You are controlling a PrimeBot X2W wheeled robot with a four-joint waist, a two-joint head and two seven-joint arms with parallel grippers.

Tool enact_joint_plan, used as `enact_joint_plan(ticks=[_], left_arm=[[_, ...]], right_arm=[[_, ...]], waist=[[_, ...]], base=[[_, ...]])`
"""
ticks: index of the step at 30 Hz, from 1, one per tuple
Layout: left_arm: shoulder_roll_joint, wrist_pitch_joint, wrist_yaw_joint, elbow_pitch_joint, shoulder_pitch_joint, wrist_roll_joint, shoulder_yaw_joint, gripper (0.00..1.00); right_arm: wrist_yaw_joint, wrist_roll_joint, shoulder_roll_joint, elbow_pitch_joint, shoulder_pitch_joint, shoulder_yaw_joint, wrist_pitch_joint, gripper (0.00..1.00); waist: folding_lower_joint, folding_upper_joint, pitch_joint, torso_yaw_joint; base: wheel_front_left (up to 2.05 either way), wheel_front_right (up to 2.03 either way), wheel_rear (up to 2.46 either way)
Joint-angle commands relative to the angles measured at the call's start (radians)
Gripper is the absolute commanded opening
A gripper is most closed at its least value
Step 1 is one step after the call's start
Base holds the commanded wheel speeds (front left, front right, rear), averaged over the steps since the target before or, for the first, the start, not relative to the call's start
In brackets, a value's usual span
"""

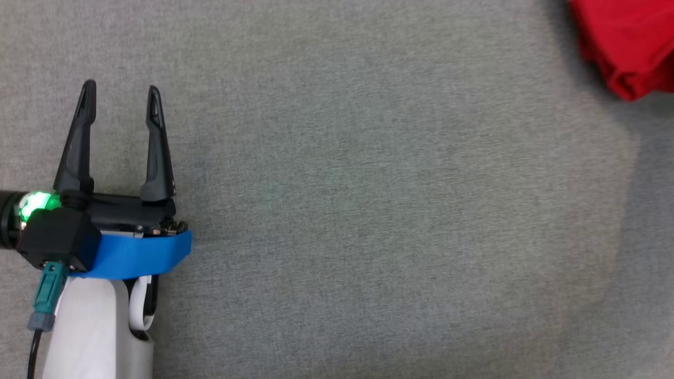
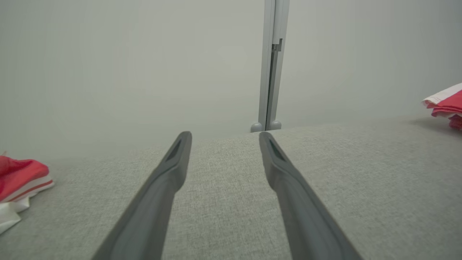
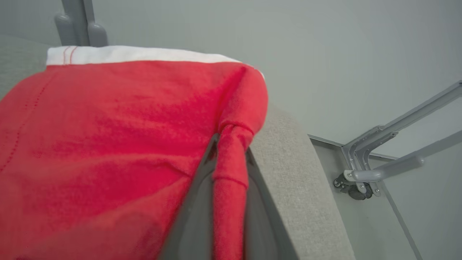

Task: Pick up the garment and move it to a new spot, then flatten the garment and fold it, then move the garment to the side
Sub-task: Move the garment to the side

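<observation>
Red knit cloth, the garment (image 3: pixel 108 144), is seen held up over the grey woven surface (image 1: pixel 368 210), near its rounded edge in the right wrist view and at the upper right corner of the head view. A white hem (image 3: pixel 137 54) with red stitching is shown along its far side. A rolled fold of the garment is pinched between the dark fingers of the right gripper (image 3: pixel 231 148), which are clamped tight on it. The left gripper (image 1: pixel 121 89) is held over bare surface at the left of the head view, well apart from the garment; its two fingers are spread wide and left free. A blue band (image 1: pixel 137 255) is wrapped around its wrist and a green light (image 1: pixel 34 205) is lit beside it. In the left wrist view a second red and white cloth (image 2: pixel 18 180) is seen lying at the left edge of the surface, and a pale upright post (image 2: pixel 272 72) is seen behind the far edge. Grey metal struts (image 3: pixel 379 169) are seen beyond the surface's edge.
</observation>
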Motion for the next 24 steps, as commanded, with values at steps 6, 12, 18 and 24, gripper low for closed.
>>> enact_joint_plan(ticks=[6,12,18,24], left_arm=[[0.015,-0.003,-0.004,-0.030,-0.049,0.010,-0.007,1.00],[0.026,-0.003,-0.004,-0.047,-0.050,0.013,-0.008,1.00],[0.022,-0.003,0.005,-0.034,-0.039,0.011,-0.009,1.00],[0.009,-0.003,0.010,-0.004,-0.008,-0.007,0.002,1.00]], right_arm=[[0.000,-0.015,-0.077,0.107,-0.139,0.025,0.022,0.00],[0.000,-0.006,-0.078,0.202,-0.207,0.031,0.022,1.00],[0.000,-0.031,-0.085,0.254,-0.227,0.036,-0.057,1.00],[0.000,-0.026,-0.039,0.210,-0.208,0.011,-0.111,1.00]], waist=[[-0.0001,-0.0001,0.065,0.030],[-0.0001,-0.0001,0.081,0.034],[-0.0001,-0.0001,0.053,0.030],[-0.0001,-0.0001,-0.037,0.025]], base=[[0.00,0.00,0.00],[0.00,0.00,0.00],[0.00,0.00,0.00],[0.00,0.00,0.00]])
